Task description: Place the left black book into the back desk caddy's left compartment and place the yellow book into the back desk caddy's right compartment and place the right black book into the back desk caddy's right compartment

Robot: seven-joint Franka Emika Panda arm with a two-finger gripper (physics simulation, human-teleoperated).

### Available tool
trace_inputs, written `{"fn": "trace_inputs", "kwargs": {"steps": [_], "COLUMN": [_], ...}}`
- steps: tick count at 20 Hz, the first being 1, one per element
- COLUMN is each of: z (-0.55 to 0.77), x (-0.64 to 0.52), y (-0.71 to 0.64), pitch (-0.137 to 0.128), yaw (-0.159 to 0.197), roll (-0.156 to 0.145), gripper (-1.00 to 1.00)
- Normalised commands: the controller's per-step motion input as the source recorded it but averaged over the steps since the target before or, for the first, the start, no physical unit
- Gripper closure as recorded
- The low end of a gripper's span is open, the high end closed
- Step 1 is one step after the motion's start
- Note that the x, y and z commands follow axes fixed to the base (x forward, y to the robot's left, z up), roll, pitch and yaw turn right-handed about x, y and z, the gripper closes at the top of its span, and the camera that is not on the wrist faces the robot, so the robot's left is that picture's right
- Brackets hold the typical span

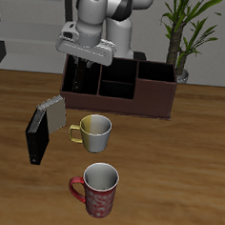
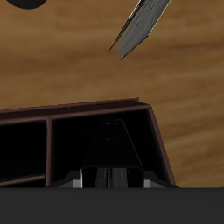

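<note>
The dark brown back desk caddy (image 1: 150, 85) stands at the back of the table. My gripper (image 1: 86, 64) hangs over its end compartment, the left one, shut on the left black book (image 1: 84, 79). That book stands upright and reaches down into the compartment. In the wrist view it is a dark slab (image 2: 110, 144) between my fingers, inside the caddy's wall (image 2: 96, 109). The right black book (image 1: 36, 139) lies nearer the table's front. The yellow book (image 1: 53, 111), greyish here, leans against it; it also shows in the wrist view (image 2: 138, 26).
A pale mug with a yellow handle (image 1: 94, 132) stands in front of the caddy. A red mug (image 1: 99, 188) is close to the table's front edge. A potted plant (image 1: 183, 34) rises behind the caddy's far end.
</note>
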Motion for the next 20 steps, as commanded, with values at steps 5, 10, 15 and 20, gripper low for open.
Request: {"fn": "trace_inputs", "kwargs": {"steps": [5, 10, 15, 20], "z": [-0.14, -0.02, 0.05, 0.18], "x": [0.0, 0.01, 0.0, 0.13], "y": [-0.02, -0.04, 0.0, -0.01], "pitch": [0.033, -0.004, -0.02, -0.03], "yaw": [-0.021, 0.002, 0.02, 0.053], "roll": [-0.006, -0.015, -0.005, -0.017], "gripper": [-1.0, -1.0, -1.0, -1.0]}}
